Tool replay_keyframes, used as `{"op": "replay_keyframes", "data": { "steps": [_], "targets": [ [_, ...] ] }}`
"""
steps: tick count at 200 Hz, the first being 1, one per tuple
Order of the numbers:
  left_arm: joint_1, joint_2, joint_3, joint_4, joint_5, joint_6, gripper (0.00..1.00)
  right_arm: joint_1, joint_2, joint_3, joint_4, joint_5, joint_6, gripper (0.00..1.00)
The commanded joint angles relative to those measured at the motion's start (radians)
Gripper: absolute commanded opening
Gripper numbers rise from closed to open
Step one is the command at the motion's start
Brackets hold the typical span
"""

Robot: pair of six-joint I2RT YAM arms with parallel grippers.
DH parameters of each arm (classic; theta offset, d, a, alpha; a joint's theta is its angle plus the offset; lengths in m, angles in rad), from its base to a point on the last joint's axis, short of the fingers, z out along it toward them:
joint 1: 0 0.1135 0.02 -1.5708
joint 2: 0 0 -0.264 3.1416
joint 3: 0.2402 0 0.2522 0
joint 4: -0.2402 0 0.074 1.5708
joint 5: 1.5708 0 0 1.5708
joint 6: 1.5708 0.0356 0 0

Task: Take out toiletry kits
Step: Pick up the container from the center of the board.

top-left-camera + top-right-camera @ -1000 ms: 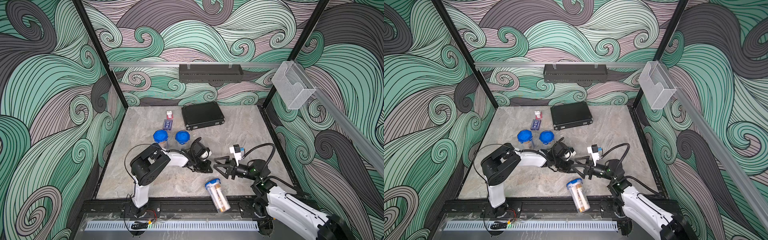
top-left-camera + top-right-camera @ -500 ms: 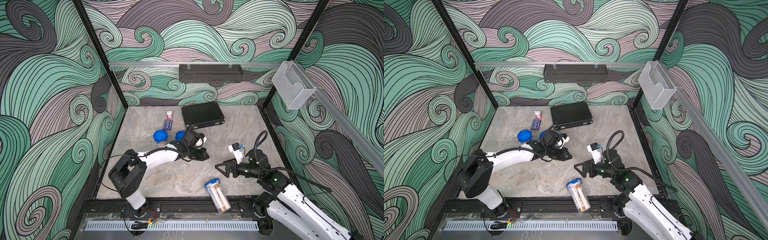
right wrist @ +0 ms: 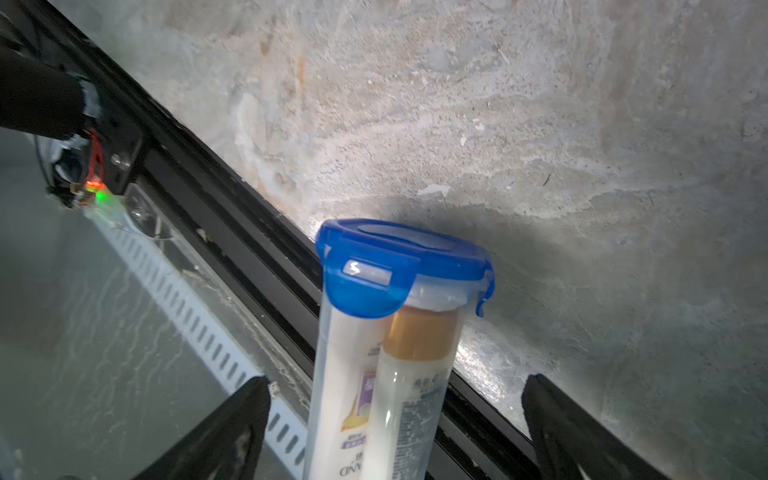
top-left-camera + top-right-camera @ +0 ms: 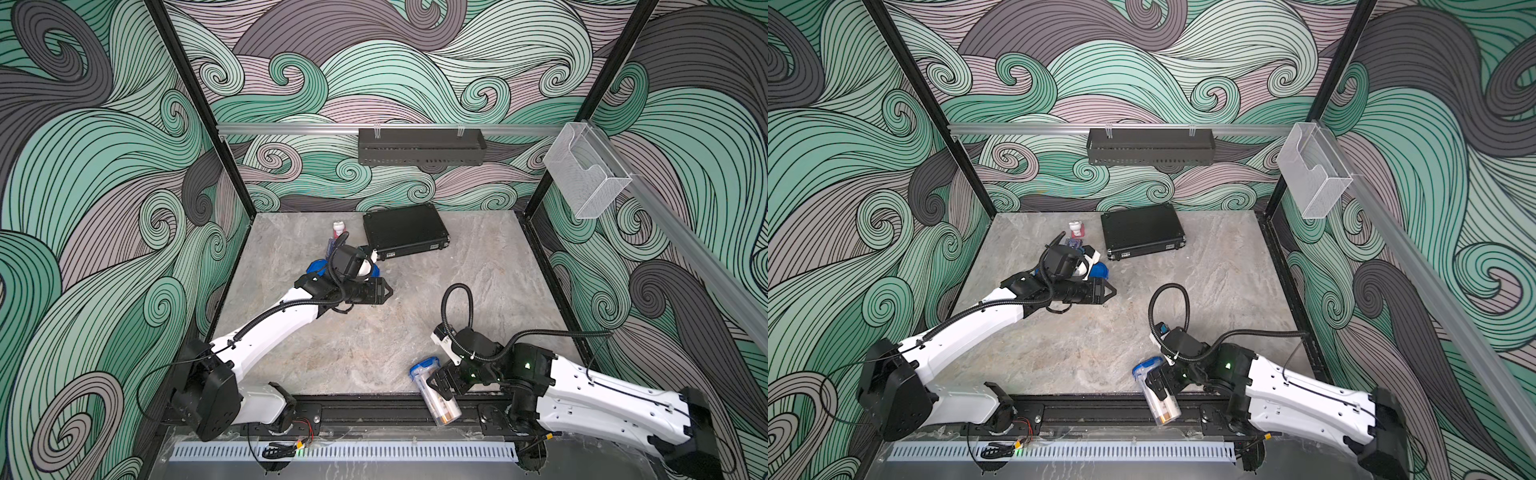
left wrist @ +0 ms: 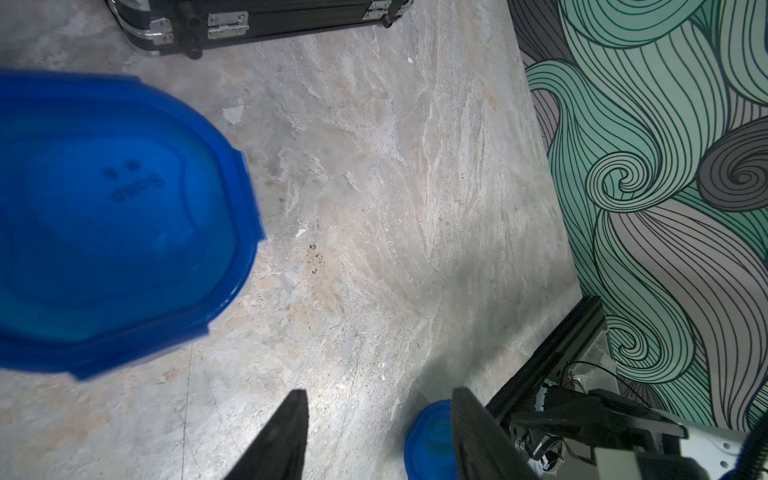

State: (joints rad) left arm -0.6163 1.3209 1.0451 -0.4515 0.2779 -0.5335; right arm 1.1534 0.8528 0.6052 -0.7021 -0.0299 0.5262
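Looking from the left side, I see the left arm stretched over the marble table (image 4: 478,282) toward the black briefcase (image 4: 405,230), which lies flat and shut at the back. Just left of the briefcase sit a small pink-and-white item (image 4: 339,227) and the dark-blue card box (image 4: 1075,243), the box partly hidden behind the arm's cable. By the briefcase's front left corner stand two tumblers (image 4: 1100,272) of the kits, lids up. In both top views the wrist camera covers most of them, so I only get slivers of blue. In the left wrist view the nearer blue lid (image 5: 116,216) fills one side, blurred. The left gripper (image 4: 384,292) hangs in front of the briefcase, on my side of those tumblers, its fingers (image 5: 282,436) parted with marble and part of the other blue lid showing between them, gripping nothing.

Further right, well in front of the briefcase and about in line with its right end, the third tumbler (image 4: 439,404) lies on its side at the table's front edge. Its lid points toward the briefcase and its base sticks out over the black front rail (image 4: 374,411). Through its clear wall I make out a gold-capped white bottle (image 3: 419,336) beside a white tube (image 3: 345,374). The right gripper (image 3: 397,380) straddles this tumbler with its fingers (image 3: 232,432) spread wide. The right wrist view shows a gap on each side, so nothing is clamped.
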Motion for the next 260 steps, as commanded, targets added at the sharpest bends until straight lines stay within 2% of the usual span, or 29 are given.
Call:
{"op": "replay_keyframes", "data": {
  "steps": [1,82,113,158,205,239,260],
  "targets": [
    [0.009,-0.043,0.013,-0.058,-0.055,0.013,0.57,0.052,0.016,-0.009,0.027,0.101,0.039,0.96],
    [0.013,-0.104,-0.040,-0.048,-0.107,0.013,0.59,0.210,0.177,-0.044,0.121,0.229,0.119,0.86],
    [0.016,-0.106,-0.045,-0.055,-0.117,0.013,0.59,0.220,0.183,-0.063,0.129,0.290,0.130,0.82],
    [0.018,-0.106,-0.050,-0.055,-0.120,0.013,0.59,0.220,0.237,-0.115,0.227,0.263,0.155,0.73],
    [0.018,-0.102,-0.049,-0.058,-0.116,0.013,0.60,0.220,0.304,-0.109,0.264,0.273,0.140,0.73],
    [0.018,-0.103,-0.048,-0.059,-0.118,0.015,0.60,0.217,0.304,-0.098,0.253,0.270,0.119,0.82],
    [0.018,-0.103,-0.048,-0.063,-0.118,0.014,0.60,0.218,0.306,-0.074,0.211,0.241,0.110,0.84]
  ]
}}
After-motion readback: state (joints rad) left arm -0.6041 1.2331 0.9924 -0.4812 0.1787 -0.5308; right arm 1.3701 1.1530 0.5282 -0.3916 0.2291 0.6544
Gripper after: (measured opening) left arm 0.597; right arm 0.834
